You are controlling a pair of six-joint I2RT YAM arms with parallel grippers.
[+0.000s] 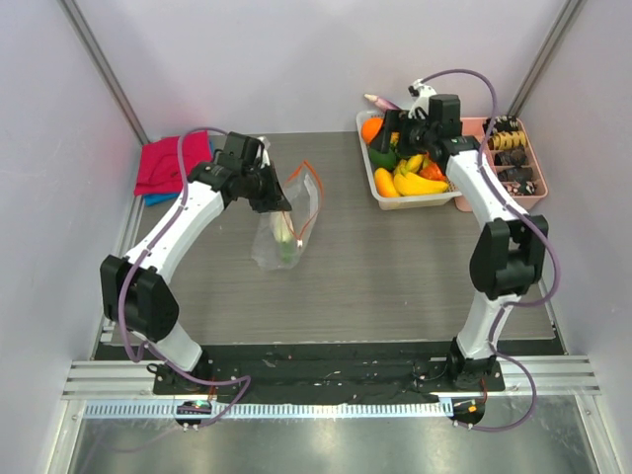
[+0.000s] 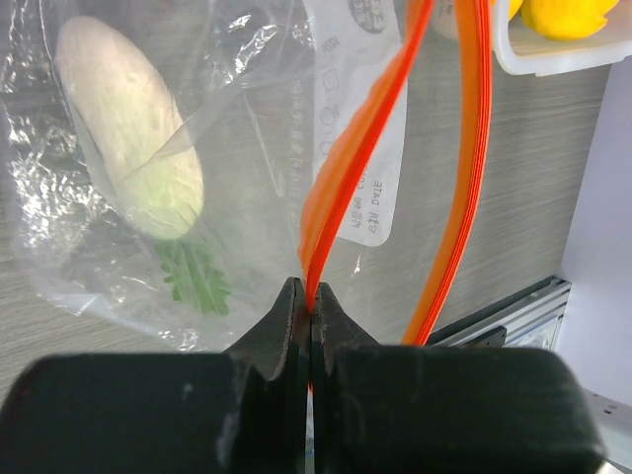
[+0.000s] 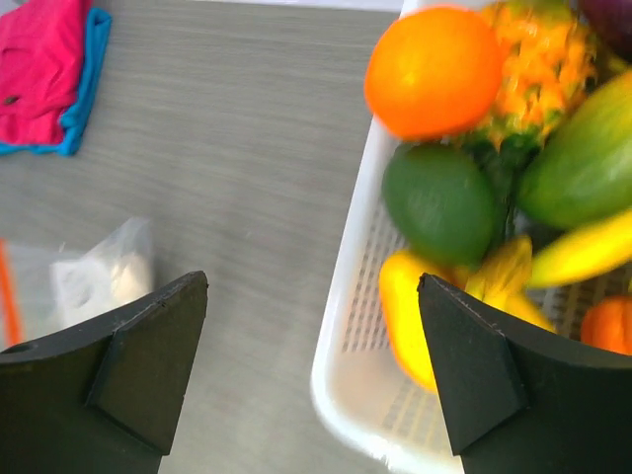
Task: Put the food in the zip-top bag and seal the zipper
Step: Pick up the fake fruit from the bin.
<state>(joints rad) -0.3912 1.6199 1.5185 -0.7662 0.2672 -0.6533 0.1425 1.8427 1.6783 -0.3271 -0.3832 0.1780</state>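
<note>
Over on the left of centre in the top view, the left gripper [image 2: 308,296] is clenching its jaws tight on the zipper [image 2: 365,148], pinching one side of that orange-red strip right between the tips. The other side of the strip is bowing away, so the mouth is standing open in a loop. The zip-top bag [image 1: 279,237] is trailing from the grip toward the bottom of the frame, over the grey surface [image 1: 395,267]. Inside it, in the upper left of the left wrist view, the white oblong piece [image 2: 128,138] is lying against the crinkly plastic, with a green leafy tuft [image 2: 193,281] at its lower end. In the upper right of the top view, the right gripper [image 3: 314,286] is hovering over the left rim of the white basket [image 3: 346,326], jaws spread wide and holding nothing. Below it the orange [image 3: 434,69] and the green fruit [image 3: 441,202] are sitting in the basket, and the yellow banana [image 1: 420,183] is lying along its near side. A red cloth [image 1: 168,163] is lying in the upper left corner.
</note>
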